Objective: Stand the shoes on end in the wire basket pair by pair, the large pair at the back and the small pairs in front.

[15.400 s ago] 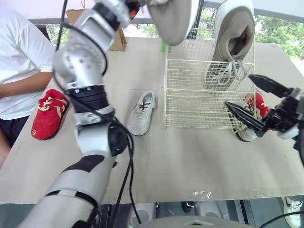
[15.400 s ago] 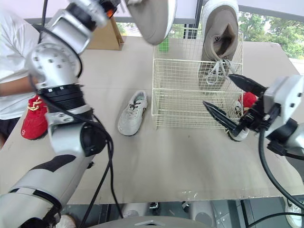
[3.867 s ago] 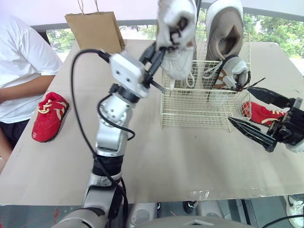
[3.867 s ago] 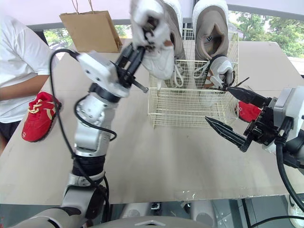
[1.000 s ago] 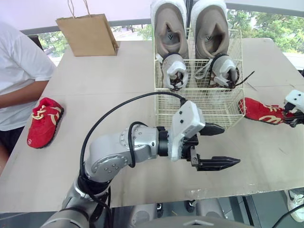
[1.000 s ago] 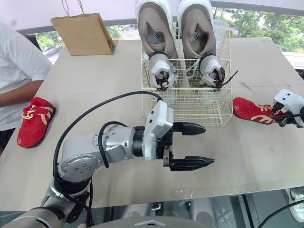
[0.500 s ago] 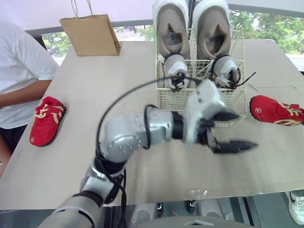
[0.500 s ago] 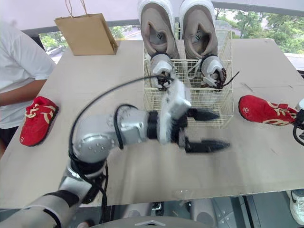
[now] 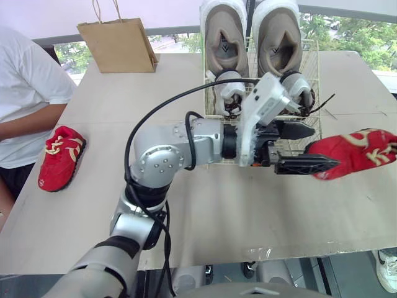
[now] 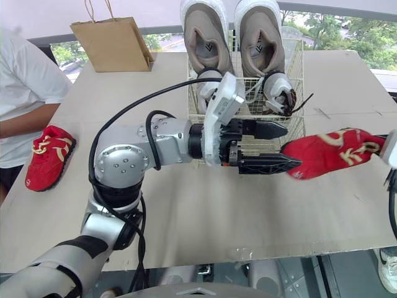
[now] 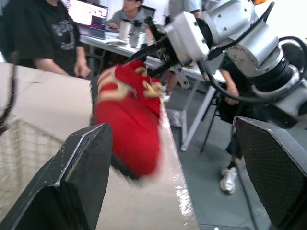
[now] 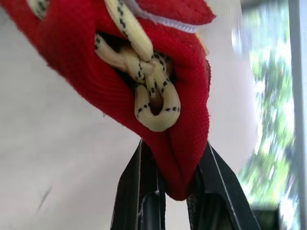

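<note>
My right gripper (image 12: pixel 173 158) is shut on the heel end of a red shoe (image 9: pixel 356 152) and holds it in the air to the right of the wire basket (image 9: pixel 211 127). My left gripper (image 9: pixel 310 148) reaches across the basket's front, open, its fingertips (image 9: pixel 329 164) right by the shoe's toe; I cannot tell whether they touch. A large grey pair (image 9: pixel 224 37) stands on end at the back of the basket, with a small white pair (image 9: pixel 229 90) in front. The other red shoe (image 9: pixel 60 156) lies on the table at far left.
A person in a white shirt (image 9: pixel 25 93) sits at the table's left side, close to the lying red shoe. A brown paper bag (image 9: pixel 118 43) stands at the back left. The table's front edge (image 9: pixel 248 251) runs below my left arm.
My right gripper has lifted the red shoe off the table and carried it left. My left arm has swung down and right to meet it, still open.
</note>
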You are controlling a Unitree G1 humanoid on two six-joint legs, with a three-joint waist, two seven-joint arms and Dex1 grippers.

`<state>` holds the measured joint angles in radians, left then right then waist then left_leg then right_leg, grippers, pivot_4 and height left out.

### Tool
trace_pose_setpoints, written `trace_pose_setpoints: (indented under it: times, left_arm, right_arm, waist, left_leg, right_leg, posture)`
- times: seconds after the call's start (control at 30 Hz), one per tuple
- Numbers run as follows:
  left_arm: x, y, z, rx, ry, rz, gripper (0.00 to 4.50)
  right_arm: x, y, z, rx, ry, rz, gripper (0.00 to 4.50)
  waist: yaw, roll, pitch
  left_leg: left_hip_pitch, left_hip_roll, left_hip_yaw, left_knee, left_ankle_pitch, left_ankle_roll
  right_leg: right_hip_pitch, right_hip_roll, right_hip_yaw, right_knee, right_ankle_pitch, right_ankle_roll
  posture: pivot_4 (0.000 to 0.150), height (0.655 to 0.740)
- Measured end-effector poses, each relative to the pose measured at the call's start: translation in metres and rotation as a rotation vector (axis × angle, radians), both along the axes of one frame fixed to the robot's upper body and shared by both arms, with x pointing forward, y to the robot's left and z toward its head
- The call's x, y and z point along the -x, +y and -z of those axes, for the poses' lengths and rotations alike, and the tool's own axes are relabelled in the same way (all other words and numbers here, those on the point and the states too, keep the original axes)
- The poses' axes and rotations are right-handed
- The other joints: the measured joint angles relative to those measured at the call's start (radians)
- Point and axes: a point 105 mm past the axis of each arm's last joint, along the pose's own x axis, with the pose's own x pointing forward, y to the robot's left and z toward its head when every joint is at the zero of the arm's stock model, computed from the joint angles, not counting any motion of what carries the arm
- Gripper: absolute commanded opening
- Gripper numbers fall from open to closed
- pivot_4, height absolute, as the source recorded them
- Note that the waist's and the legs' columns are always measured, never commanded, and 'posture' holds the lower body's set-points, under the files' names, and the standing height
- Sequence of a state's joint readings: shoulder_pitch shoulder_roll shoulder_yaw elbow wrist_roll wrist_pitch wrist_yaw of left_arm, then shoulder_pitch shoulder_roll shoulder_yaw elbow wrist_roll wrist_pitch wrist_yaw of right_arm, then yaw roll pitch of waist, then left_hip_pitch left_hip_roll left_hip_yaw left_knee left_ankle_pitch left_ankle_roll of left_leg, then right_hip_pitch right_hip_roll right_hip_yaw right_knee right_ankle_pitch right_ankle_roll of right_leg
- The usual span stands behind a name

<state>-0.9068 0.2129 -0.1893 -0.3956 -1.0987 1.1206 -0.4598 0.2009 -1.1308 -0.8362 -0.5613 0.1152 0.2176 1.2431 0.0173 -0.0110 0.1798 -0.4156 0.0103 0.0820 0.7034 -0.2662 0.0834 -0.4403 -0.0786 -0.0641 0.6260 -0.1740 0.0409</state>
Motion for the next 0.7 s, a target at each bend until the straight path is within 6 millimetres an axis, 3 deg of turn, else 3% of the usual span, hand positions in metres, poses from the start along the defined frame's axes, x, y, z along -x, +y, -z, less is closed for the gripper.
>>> trace_pose_setpoints:
  times: [0.1,0.2,0.33,0.43,0.47,0.53,0.7]
  left_arm:
    - [0.005,-0.008,-0.008,-0.018,0.045,0.041,4.37]
    - [-0.003,-0.012,-0.003,-0.096,0.141,0.021,4.37]
    - [-0.010,-0.004,-0.008,-0.133,0.230,0.019,4.37]
    - [-0.038,0.047,0.008,-0.221,0.302,-0.104,4.37]
    - [-0.049,0.078,0.020,-0.246,0.356,-0.170,4.37]
    - [-0.054,0.102,0.031,-0.260,0.417,-0.205,4.37]
    - [-0.047,0.115,0.030,-0.241,0.428,-0.120,4.37]
  right_arm:
    - [0.006,0.026,-0.010,0.077,-0.019,-0.134,0.01]
    - [0.010,0.052,-0.025,0.128,-0.068,-0.256,0.01]
    - [0.006,0.061,-0.030,0.161,-0.066,-0.290,0.01]
    - [0.007,0.070,-0.038,0.180,-0.113,-0.331,0.01]
    - [0.007,0.069,-0.040,0.180,-0.122,-0.326,0.01]
    - [0.004,0.065,-0.041,0.175,-0.126,-0.304,0.01]
    - [0.002,0.064,-0.050,0.162,-0.175,-0.292,0.01]
  waist:
    - [0.000,0.000,0.000]
    - [-0.002,0.000,0.000]
    - [-0.001,-0.002,0.001]
    - [-0.013,0.000,0.000]
    - [-0.021,-0.001,0.001]
    - [-0.016,-0.002,0.001]
    - [0.018,-0.002,0.001]
  left_leg:
    - [0.000,0.000,-0.001,0.000,0.000,0.000]
    - [0.001,0.000,-0.002,0.000,0.000,0.000]
    - [0.000,0.000,-0.003,0.000,0.001,-0.001]
    - [0.002,0.002,0.000,-0.001,0.001,-0.002]
    - [0.001,0.005,0.000,-0.002,0.002,-0.003]
    - [0.000,0.006,-0.001,-0.001,0.003,-0.005]
    - [-0.001,0.000,-0.001,-0.001,0.003,-0.006]
  right_leg:
    - [0.000,0.000,0.000,0.000,0.000,0.000]
    - [0.001,0.000,0.000,0.000,0.000,0.000]
    - [0.001,0.000,0.001,0.000,0.000,0.000]
    - [-0.001,0.003,0.001,0.001,0.000,-0.001]
    - [-0.002,0.005,0.001,0.001,0.000,-0.001]
    - [-0.002,0.006,0.000,0.001,0.000,-0.001]
    - [-0.002,-0.001,0.000,0.000,0.000,-0.001]
  posture:
    - [0.150,0.7400]
    - [0.150,0.7400]
    - [0.150,0.7400]
    - [0.150,0.7400]
    - [0.150,0.7400]
    - [0.150,0.7400]
    - [0.150,0.7400]
